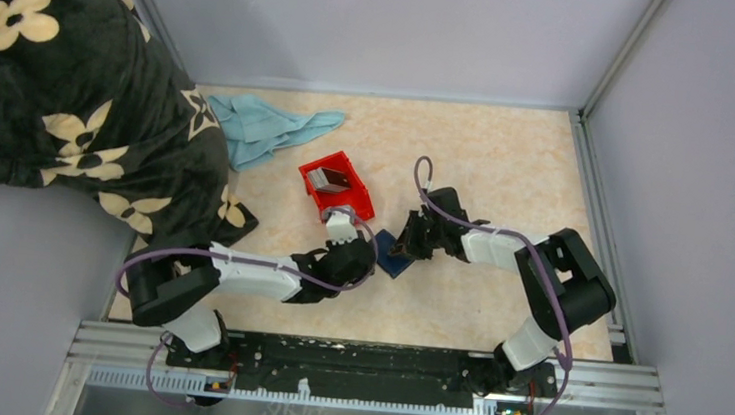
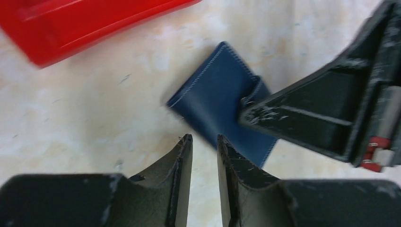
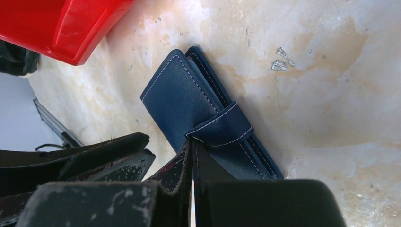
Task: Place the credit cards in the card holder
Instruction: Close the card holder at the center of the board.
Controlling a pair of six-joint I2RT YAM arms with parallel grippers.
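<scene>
The card holder (image 1: pixel 397 263) (image 2: pixel 215 101) (image 3: pixel 182 97) is a navy wallet lying closed on the table, its snap tab (image 3: pixel 220 128) fastened across it. The credit cards (image 1: pixel 329 176) sit stacked in the red bin (image 1: pixel 337 187). My right gripper (image 3: pixel 192 144) (image 1: pixel 408 243) is shut, its tips pressed against the tab's near edge with nothing seen between them. My left gripper (image 2: pixel 204 140) (image 1: pixel 364 258) hovers at the wallet's near corner, slightly open, with only bare table in the narrow gap. In the left wrist view, the right gripper's fingertip (image 2: pixel 250 112) touches the wallet.
The red bin (image 2: pixel 85 23) (image 3: pixel 66 23) stands just behind the wallet. A light blue cloth (image 1: pixel 270 127) lies at the back left. A dark flowered blanket (image 1: pixel 62 91) covers the left side. Grey walls and metal rails enclose the table.
</scene>
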